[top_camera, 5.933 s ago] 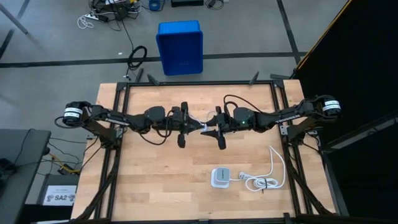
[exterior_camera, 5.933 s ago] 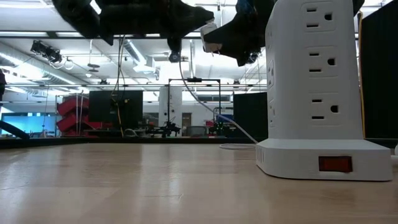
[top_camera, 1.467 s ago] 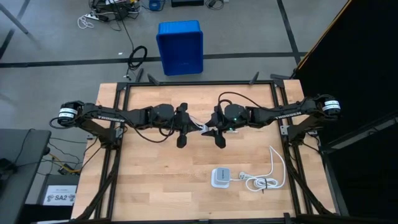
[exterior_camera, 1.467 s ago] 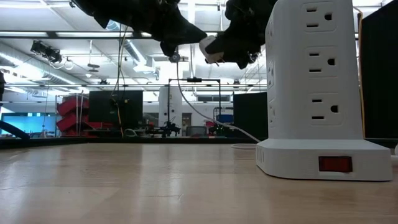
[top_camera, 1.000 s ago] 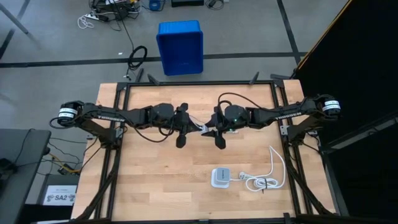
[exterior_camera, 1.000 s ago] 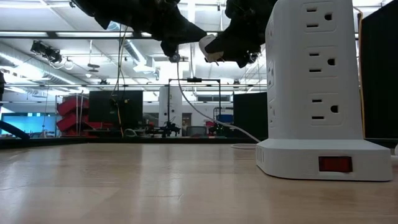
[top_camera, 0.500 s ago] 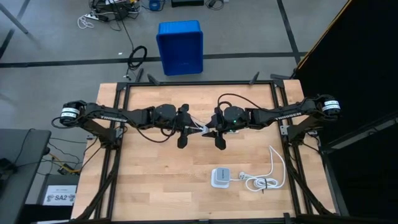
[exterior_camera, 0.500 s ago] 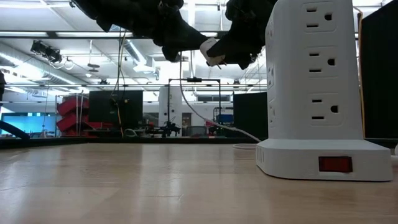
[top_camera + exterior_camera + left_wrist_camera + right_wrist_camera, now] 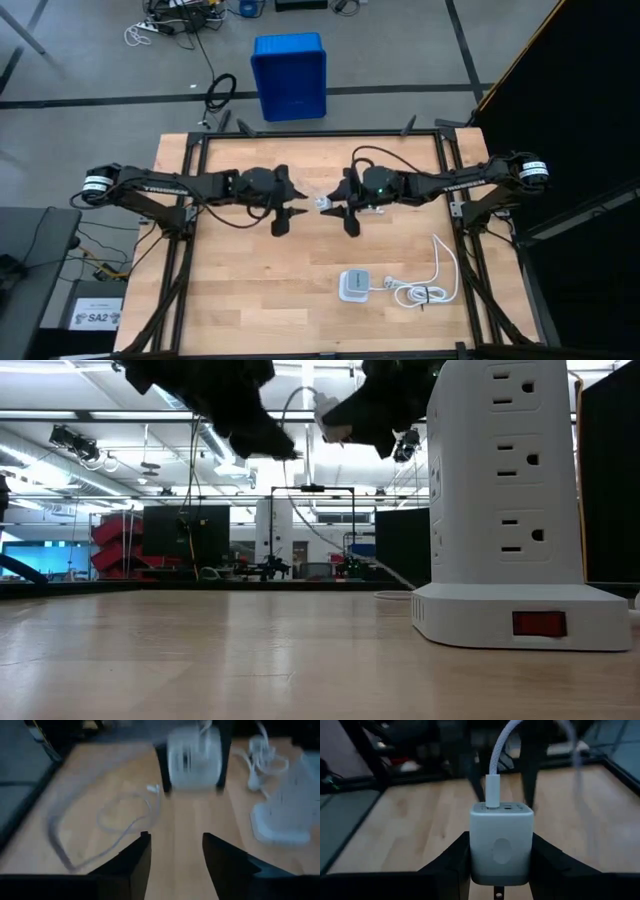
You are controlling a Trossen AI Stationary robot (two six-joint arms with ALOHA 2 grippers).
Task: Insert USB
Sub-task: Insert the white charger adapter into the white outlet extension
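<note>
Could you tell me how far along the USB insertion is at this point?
Done: the USB cable's plug sits in a port of the white charger cube.
In hand: the right gripper holds the cube above the table; the left gripper is open, empty and apart from it.
Left: seemingly only setting the cube down.

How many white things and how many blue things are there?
White: 3 (small cube, USB cable plugged into it, power box with its cord)
Blue: 1 (bin on the floor)
Total: 4
</note>
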